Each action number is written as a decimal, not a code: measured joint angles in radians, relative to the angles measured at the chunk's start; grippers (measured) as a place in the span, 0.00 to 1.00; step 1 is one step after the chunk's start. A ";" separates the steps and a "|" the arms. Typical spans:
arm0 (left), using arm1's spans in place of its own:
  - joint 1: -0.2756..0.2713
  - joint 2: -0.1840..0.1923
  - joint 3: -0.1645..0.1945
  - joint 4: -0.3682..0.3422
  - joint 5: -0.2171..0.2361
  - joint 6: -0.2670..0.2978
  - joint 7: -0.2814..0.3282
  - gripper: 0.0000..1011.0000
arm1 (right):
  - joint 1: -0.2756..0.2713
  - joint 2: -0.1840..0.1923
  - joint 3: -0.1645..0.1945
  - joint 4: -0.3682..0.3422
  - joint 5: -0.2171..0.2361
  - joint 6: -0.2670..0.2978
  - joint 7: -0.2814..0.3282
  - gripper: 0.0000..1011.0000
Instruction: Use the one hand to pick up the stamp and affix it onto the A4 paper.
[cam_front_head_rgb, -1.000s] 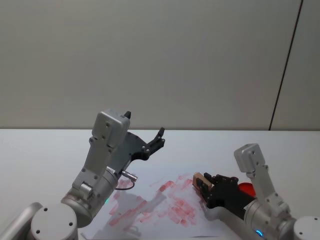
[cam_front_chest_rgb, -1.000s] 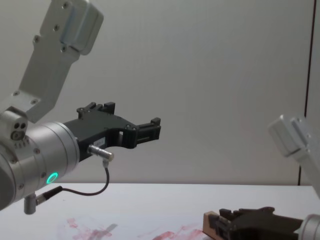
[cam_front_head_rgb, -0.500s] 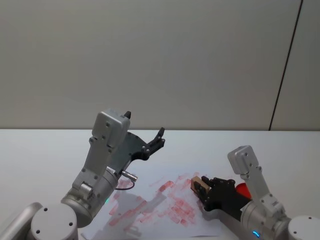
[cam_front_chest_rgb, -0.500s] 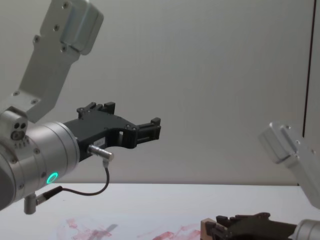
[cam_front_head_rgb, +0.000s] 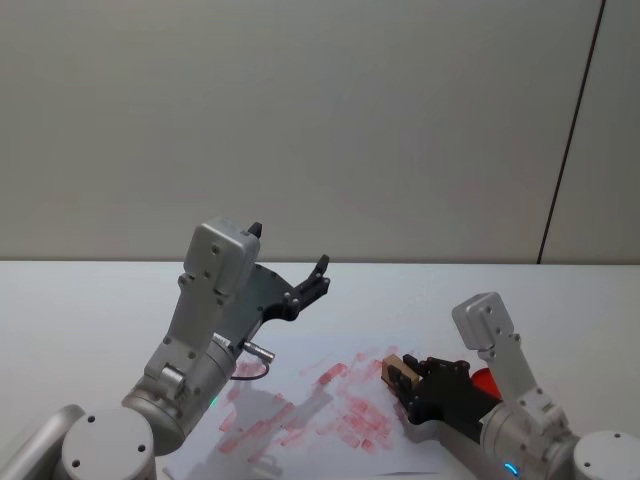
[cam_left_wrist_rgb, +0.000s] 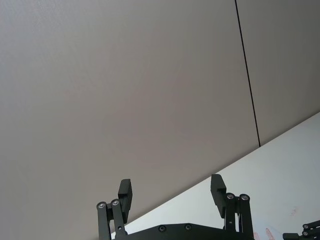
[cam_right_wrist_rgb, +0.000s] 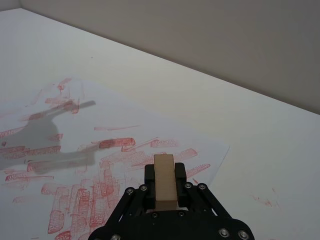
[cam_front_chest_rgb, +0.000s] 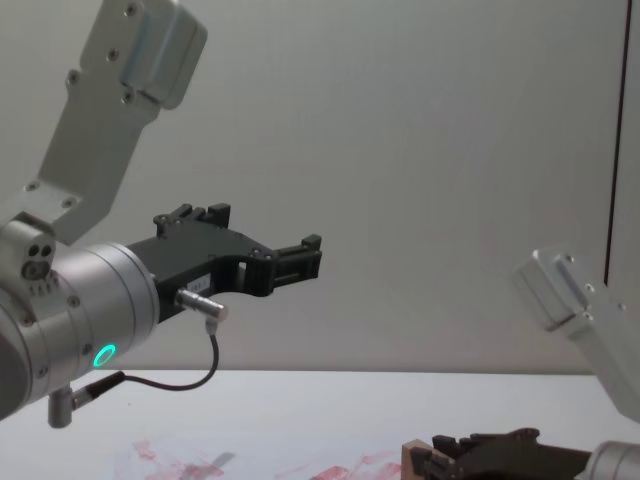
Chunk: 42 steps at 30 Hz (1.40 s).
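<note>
- While the right gripper (cam_front_head_rgb: 397, 377) sits low over the table (cam_right_wrist_rgb: 260, 125), its two black fingers are clenched on the stamp (cam_right_wrist_rgb: 164, 181), one on each long side of it.
- Stamp: plain pale wooden block. The faces in view carry no print. Its far end sticks out past the fingertips.
- Location of stamp: over the right-hand part of the A4 paper (cam_right_wrist_rgb: 115, 117), near the sheet's right corner. Cannot tell whether its underside touches the sheet.
- A4 paper lies flat on the white table and carries many red ink marks: rows of oblong stamp impressions plus looser smears. The impressions hold fine patterning, too small to read as writing.
- A few faint red flecks also sit on the bare table just beyond the sheet's right edge.
- Red disc (cam_front_head_rgb: 482, 378) lies on the table behind the right gripper, partly hidden by the arm.
- Left gripper (cam_front_head_rgb: 320, 276) is held high, well clear of the table and the sheet, fingers spread wide and grasping nothing.
- Left wrist shows a green glowing ring (cam_front_chest_rgb: 103, 354) and a looping black cable (cam_front_chest_rgb: 190, 383).
- Left arm's shadow falls across the left part of the sheet.
</note>
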 joint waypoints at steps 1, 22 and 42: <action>0.000 0.000 0.000 0.000 0.000 0.000 0.000 0.99 | 0.000 0.000 0.000 0.000 0.000 0.001 0.000 0.21; 0.000 0.000 0.000 0.000 0.000 0.000 0.000 0.99 | -0.027 0.032 0.038 -0.104 0.096 -0.065 -0.046 0.21; 0.000 0.000 0.000 0.000 0.000 0.000 0.000 0.99 | -0.097 0.118 0.102 -0.197 0.171 -0.043 -0.084 0.21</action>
